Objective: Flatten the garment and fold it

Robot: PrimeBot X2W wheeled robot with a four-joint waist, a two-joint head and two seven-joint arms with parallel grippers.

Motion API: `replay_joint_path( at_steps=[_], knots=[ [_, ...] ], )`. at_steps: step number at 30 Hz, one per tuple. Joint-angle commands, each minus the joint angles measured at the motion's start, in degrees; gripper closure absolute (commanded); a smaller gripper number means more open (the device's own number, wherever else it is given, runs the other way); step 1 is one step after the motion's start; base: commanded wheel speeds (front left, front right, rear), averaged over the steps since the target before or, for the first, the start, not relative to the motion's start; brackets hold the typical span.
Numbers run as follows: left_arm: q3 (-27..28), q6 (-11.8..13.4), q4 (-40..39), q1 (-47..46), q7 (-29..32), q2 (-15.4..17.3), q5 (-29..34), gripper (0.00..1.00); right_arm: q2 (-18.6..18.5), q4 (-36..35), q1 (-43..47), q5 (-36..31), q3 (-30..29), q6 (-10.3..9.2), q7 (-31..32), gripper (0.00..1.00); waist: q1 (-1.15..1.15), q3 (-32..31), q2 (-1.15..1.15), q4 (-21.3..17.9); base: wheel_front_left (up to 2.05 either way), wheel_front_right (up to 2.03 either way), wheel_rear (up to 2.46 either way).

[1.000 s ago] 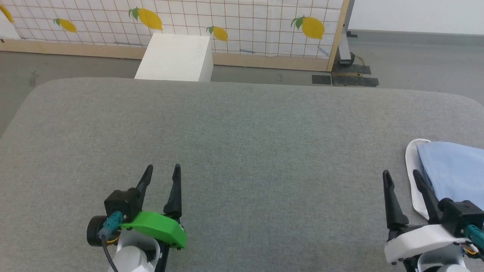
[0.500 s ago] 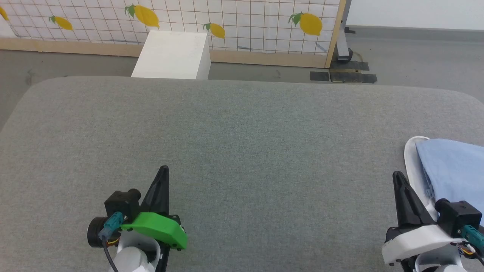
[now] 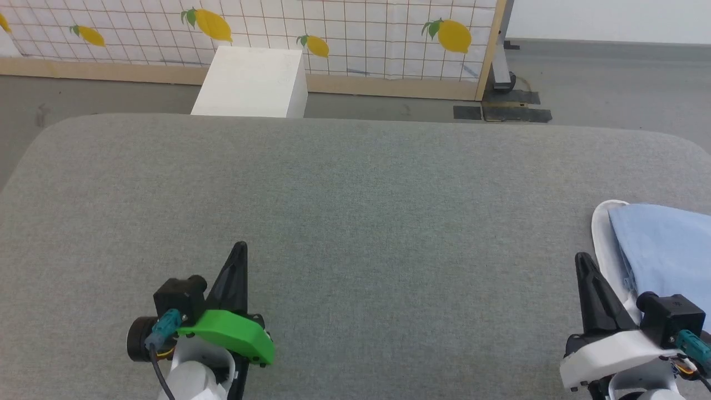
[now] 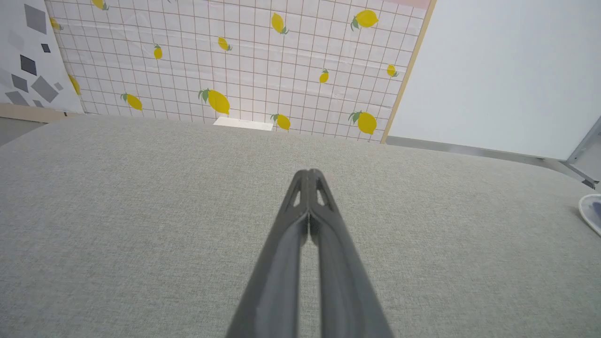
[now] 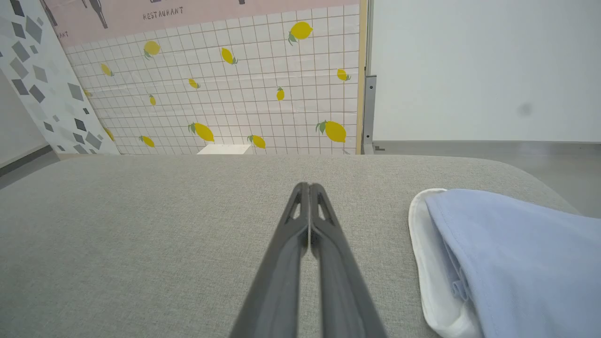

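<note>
**Tool state.** The left gripper (image 3: pixel 240 248) sits low over the grey padded table (image 3: pixel 355 183) at the near left. Its two dark fingers are pressed together tip to tip and hold nothing. The right gripper (image 3: pixel 581 260) sits at the near right in the same condition: fingers closed on each other, no cloth between them.

**Work item.** The garment (image 3: pixel 661 244) lies heaped at the near right of the table, just beside the right gripper on its outer side, and runs out of the head view to the right. The white rim of its container faces the table's middle, with blue knit layered over it. Sleeves, hem and buttons cannot be made out. Flattening appears not yet begun.

**Hazards from this position.**
- Closed fingers cannot take cloth. Driving them into the heap would likely push the garment toward the right edge, where it could slide off.
- The knit is stacked in layers. A pinch that catches several at once would probably lift the bundle whole and keep it bunched.
- A grip on the white rim would take the container and not the garment.
- The left gripper is well apart from the garment — reaching it means crossing toward the right arm, with a risk of the arms meeting.
- Part of the garment is out of view, so any grip point chosen there is unverified.
</note>
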Motion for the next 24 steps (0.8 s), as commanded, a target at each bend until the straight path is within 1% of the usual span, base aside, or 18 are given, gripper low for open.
replay_joint_path(
  at_steps=[1, 24],
  knots=[
    [0.19, 0.39, -0.63, 0.64, 0.33, -0.03, 0.49, 1.0, 0.01, -0.16, -0.19, -0.41, 0.18, -0.01, 0.16, 1.0, 0.0, -0.03, 0.01, -0.05, 0.0, 0.0, 0.0],
    [1.03, 1.48, -3.96, 2.17, 3.0, -0.11, 2.89, 1.0, 0.03, -0.61, -0.63, -1.91, 0.97, -0.02, 1.44, 1.0, 0.0, -0.35, 0.04, -0.71, 0.0, 0.0, 0.0]
  ],
)
